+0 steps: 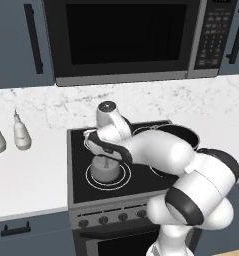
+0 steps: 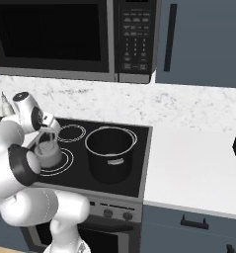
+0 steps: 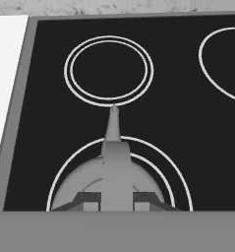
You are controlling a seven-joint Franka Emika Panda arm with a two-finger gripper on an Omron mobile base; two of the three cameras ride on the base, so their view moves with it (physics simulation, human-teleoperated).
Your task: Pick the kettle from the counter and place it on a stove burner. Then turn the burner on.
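Kettle set over the large front burner, gripper on its handle.

Small squat pale-grey kettle [image 1: 105, 170] sat inside the large double white ring burner [image 3: 120, 174] on the black glass cooktop [image 3: 188, 123], beside the tall black stockpot [image 2: 110, 153]. Two-finger gripper [image 1: 107, 161] stood directly above, fingers apparently pinching the thin upright handle, though contact partly hidden. Judged light, rigid and smooth, likely to swing if taken off-centre; best held at the handle's middle. Front knobs [image 1: 103, 219] untouched.
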